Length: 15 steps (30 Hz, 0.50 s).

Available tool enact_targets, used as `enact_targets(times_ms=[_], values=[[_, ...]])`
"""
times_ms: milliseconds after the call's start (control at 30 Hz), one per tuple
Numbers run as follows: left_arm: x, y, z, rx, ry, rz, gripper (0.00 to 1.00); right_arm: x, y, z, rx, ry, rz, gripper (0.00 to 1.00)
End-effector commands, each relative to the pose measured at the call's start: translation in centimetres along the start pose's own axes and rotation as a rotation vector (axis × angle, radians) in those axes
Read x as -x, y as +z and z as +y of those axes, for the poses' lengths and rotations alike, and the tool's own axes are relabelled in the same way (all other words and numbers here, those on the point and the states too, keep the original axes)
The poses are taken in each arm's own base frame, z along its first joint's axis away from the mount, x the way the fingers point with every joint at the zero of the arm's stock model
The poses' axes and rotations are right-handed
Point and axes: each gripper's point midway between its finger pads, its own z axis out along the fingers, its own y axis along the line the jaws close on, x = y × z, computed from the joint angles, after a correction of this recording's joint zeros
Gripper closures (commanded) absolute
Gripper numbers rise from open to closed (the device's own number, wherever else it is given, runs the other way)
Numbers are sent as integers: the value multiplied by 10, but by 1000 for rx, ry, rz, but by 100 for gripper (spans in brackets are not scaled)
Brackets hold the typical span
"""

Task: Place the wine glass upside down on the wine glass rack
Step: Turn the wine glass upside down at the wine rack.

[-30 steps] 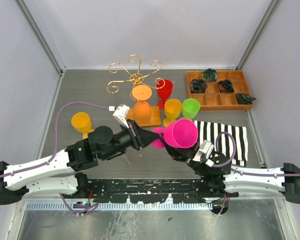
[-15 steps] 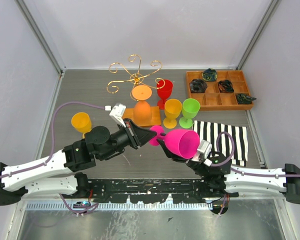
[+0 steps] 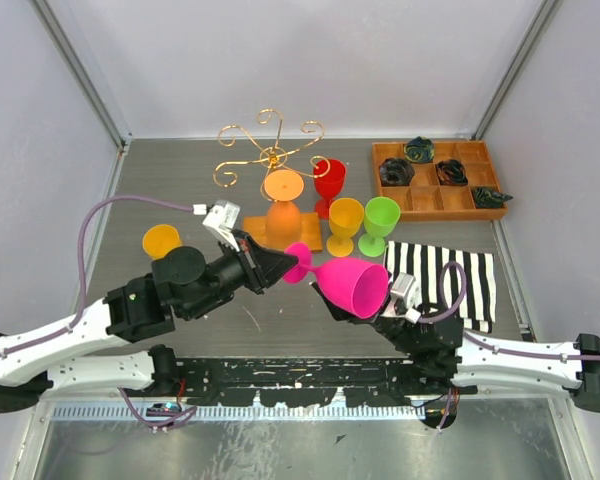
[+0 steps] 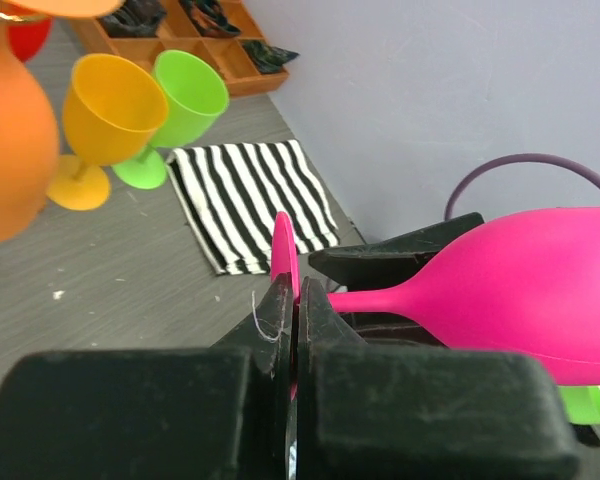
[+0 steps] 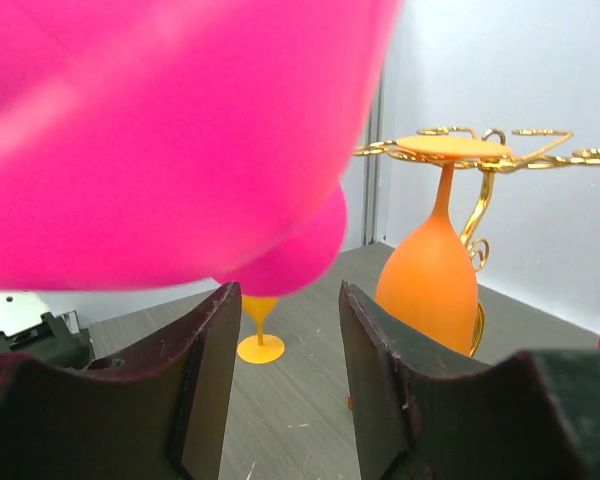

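Note:
The pink wine glass [image 3: 352, 284] lies on its side in the air, foot to the left and bowl to the right. My left gripper [image 3: 285, 265] is shut on the thin foot disc [image 4: 284, 256], with the stem and bowl [image 4: 540, 300] reaching right. Beneath the bowl [image 5: 160, 130] my right gripper [image 3: 342, 306] is open, its fingers [image 5: 210, 350] apart with floor showing between them. The wine glass rack [image 3: 270, 152], gold wire scrolls on an orange-brown base [image 3: 305, 238], stands behind. An orange glass [image 3: 283, 212] hangs upside down on it.
Red [image 3: 329, 178], yellow [image 3: 345, 220] and green [image 3: 381, 218] glasses stand upright right of the rack. Another orange glass [image 3: 162, 243] stands at the left. A striped cloth [image 3: 450, 275] lies front right. At back right is a wooden compartment tray [image 3: 435, 203] with dark items.
The left gripper has closed on the pink glass's foot and the right gripper has opened off the bowl. The glass shifted slightly left.

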Motion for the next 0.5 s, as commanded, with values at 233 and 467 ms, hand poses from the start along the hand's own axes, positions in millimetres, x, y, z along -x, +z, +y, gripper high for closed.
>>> enact_targets(times_ms=[233, 467], values=[[43, -42, 16, 93, 261, -32, 98, -28, -17, -14, -114, 140, 164, 54], [56, -64, 29, 137, 385, -26, 100, -62, -41, -41, -391, 303, 389, 54]])
